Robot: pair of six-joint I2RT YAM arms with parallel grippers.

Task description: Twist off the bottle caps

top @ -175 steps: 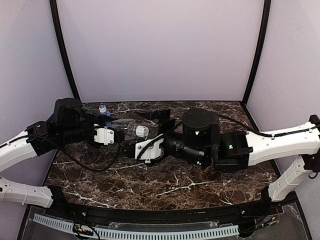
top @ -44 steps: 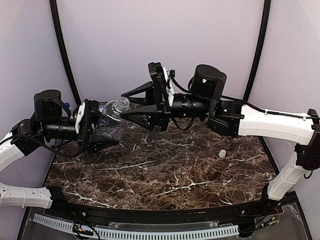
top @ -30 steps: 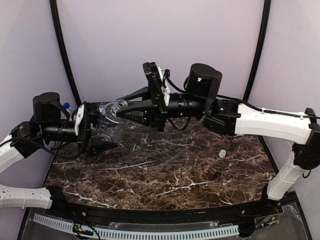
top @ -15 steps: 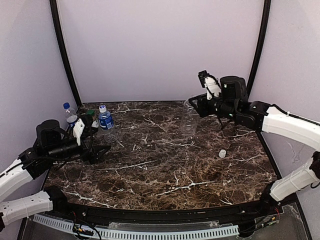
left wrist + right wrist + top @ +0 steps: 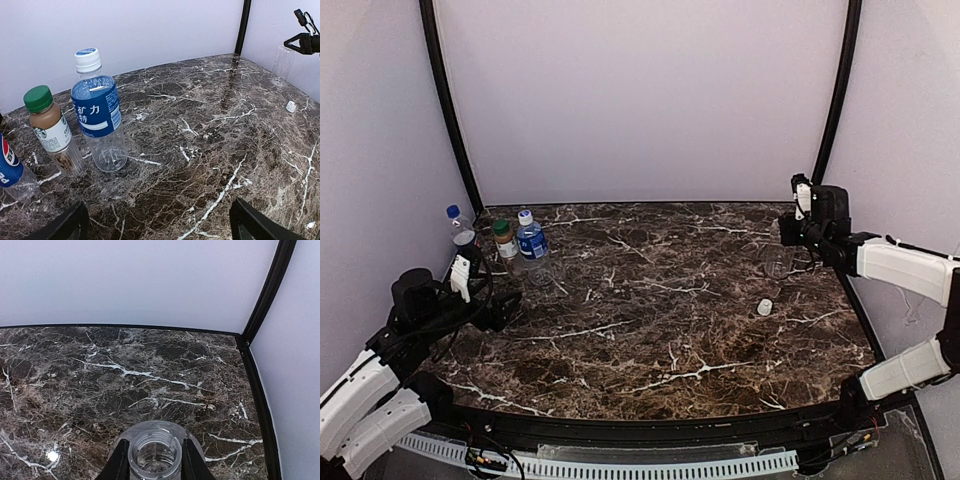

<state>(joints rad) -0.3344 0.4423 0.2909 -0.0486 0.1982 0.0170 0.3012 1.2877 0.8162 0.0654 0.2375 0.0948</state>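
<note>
Three capped bottles stand at the back left. The Pepsi bottle (image 5: 457, 232) (image 5: 10, 167) has a blue cap (image 5: 452, 211). The short brown bottle (image 5: 506, 250) (image 5: 51, 134) has a green cap (image 5: 38, 98). The blue-labelled bottle (image 5: 531, 248) (image 5: 96, 112) has a blue-topped cap (image 5: 87, 58). My left gripper (image 5: 498, 300) (image 5: 160, 227) is open and empty, low in front of them. My right gripper (image 5: 786, 232) (image 5: 154, 461) is shut on the threaded neck of the uncapped unlabelled bottle (image 5: 775, 262) (image 5: 153, 452) at the far right. A loose white cap (image 5: 764, 307) (image 5: 291, 106) lies on the table.
The dark marble table (image 5: 650, 330) is walled in by pale panels and black corner posts (image 5: 835, 100). The right post and wall stand close behind the right gripper. The left arm lies low along the table's left edge.
The left gripper opened, released the clear bottle and withdrew to the near left. The right gripper carried that bottle by its neck from the middle to the far right.
</note>
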